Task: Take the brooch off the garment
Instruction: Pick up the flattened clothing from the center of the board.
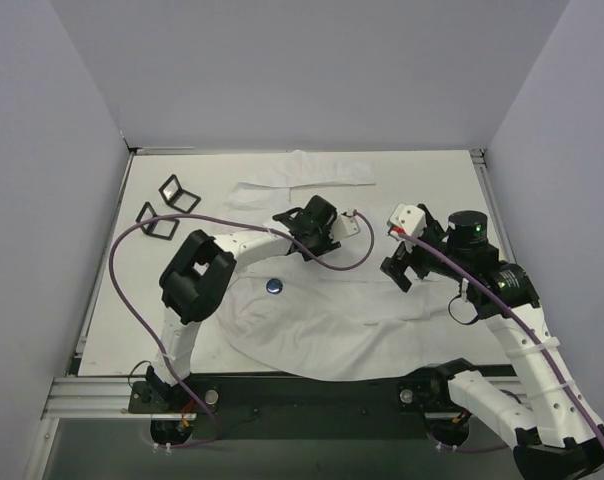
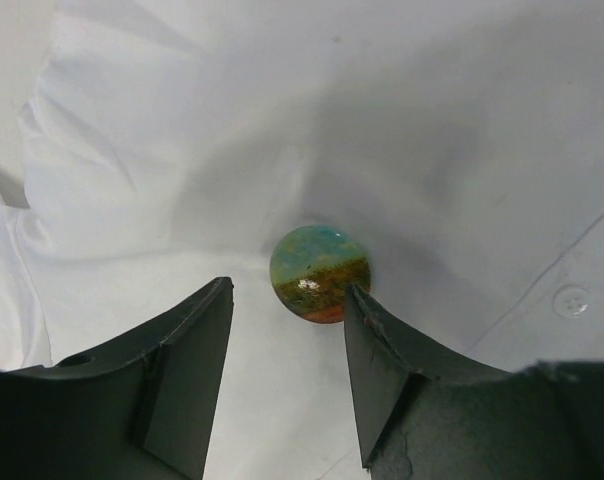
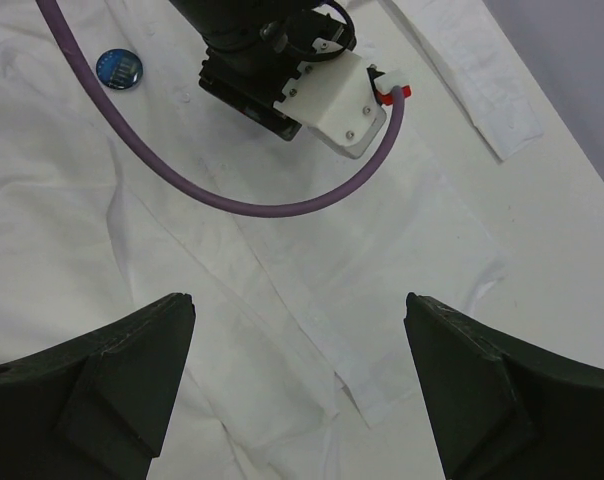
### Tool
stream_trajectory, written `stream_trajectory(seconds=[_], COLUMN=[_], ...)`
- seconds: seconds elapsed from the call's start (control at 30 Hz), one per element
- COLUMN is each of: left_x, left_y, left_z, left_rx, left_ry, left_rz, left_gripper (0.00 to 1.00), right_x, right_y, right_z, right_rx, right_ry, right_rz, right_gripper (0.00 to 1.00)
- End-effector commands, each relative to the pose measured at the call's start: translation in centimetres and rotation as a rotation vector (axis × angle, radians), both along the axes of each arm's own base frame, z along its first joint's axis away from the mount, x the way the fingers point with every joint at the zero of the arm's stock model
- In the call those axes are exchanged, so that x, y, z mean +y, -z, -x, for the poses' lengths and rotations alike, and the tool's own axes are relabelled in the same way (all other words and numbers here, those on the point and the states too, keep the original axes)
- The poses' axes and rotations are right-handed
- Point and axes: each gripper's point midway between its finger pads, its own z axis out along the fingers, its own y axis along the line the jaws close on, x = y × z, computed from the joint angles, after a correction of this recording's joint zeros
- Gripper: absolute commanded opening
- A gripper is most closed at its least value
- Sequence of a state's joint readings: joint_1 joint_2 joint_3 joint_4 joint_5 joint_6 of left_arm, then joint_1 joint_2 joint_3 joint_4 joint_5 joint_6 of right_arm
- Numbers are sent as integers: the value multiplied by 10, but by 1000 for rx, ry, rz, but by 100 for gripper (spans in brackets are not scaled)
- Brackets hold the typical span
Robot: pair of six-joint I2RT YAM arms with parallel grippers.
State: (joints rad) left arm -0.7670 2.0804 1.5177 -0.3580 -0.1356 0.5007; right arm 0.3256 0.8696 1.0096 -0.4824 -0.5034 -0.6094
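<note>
- White thin cloth of the garment (image 1: 312,320) lay spread beneath the left gripper (image 2: 287,300) and ran out to both sides of it.
- Below and to the left of the left gripper, a small blue badge (image 1: 273,285) rested on the cloth, apart from both tools. Whether it was pinned could not be told.
- The left gripper hung low over the cloth, its jaws parted and nothing between them.
- The brooch (image 2: 320,272), a round disc mottled teal, green and orange, sat on the garment just ahead of the left gripper's fingertips. It lay off-centre, towards the right-hand finger in the wrist view. It was very close to that tip, but contact could not be made out.
- Being round, the brooch had no long axis. Its face was turned up at the wrist camera and its pin was hidden beneath. The cloth puckered in around it, so it was probably fastened.
- The next move likely turned on that offset: a small advance and a shift towards that finger would set the jaws astride the disc.
- Well to the right of the left gripper, the right gripper (image 3: 300,305) hovered over the cloth, spread wide and empty. The left arm was far nearer the brooch.
</note>
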Motion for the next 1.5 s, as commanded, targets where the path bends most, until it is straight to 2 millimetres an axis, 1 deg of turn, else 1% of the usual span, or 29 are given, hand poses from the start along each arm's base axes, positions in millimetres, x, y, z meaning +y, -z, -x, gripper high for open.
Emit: stream_trajectory(seconds=[0.0, 0.1, 0.13, 0.3, 0.47, 0.6, 0.73, 0.8, 0.83, 0.87, 0.9, 0.93, 0.97, 1.03, 1.37, 1.4, 1.47], left_x=[-5, -8, -9, -4, 0, -1, 1, 6, 5, 7, 11, 8, 11, 15, 25, 22, 24], left_y=[5, 7, 6, 17, 23, 27, 36, 41, 40, 42, 46, 45, 47, 48, 54, 55, 57], left_z=[9, 14, 12, 13, 11, 10, 15, 17, 16, 19, 18, 18, 20, 17, 12, 13, 15], left_rx=[5, 30, 28, 51, 52, 68, 116, 147, 158, 185, 204, 223, 249, 268, 325, 344, 372], left_ry=[46, 58, 58, 55, 45, 54, 60, 42, 40, 31, 17, 19, 8, -13, -59, -49, -60], left_rz=[-45, -38, -40, -84, -113, -131, -150, -160, -147, -149, -146, -124, -120, -103, -94, -78, -75], left_gripper=[59, 61, 61, 62, 62, 64, 63, 63, 63, 62, 60, 60, 60, 57, 58, 58, 58], right_x=[3, 2, 2, 3, 3, 4, 3, 3, 3, 4, 4, 4, 4, 4, 6, 6, 7], right_y=[-6, -5, -4, -5, -4, -4, -5, -6, -5, -6, -5, -5, -5, -5, -5, -5, -6], right_z=[3, 3, 3, 4, 4, 4, 4, 5, 5, 5, 5, 5, 5, 6, 9, 9, 10], right_rx=[-4, 1, 3, 3, 6, 10, 7, 7, 7, 7, 9, 10, 10, 12, 20, 20, 23], right_ry=[-15, -13, -13, -15, -17, -19, -16, -16, -17, -17, -18, -20, -20, -22, -29, -29, -31], right_rz=[-34, -37, -37, -43, -47, -49, -50, -53, -52, -54, -54, -55, -55, -57, -68, -70, -74], right_gripper=[90, 90, 90, 90, 90, 90, 90, 90, 90, 90, 89, 90, 90, 89, 88, 88, 88])
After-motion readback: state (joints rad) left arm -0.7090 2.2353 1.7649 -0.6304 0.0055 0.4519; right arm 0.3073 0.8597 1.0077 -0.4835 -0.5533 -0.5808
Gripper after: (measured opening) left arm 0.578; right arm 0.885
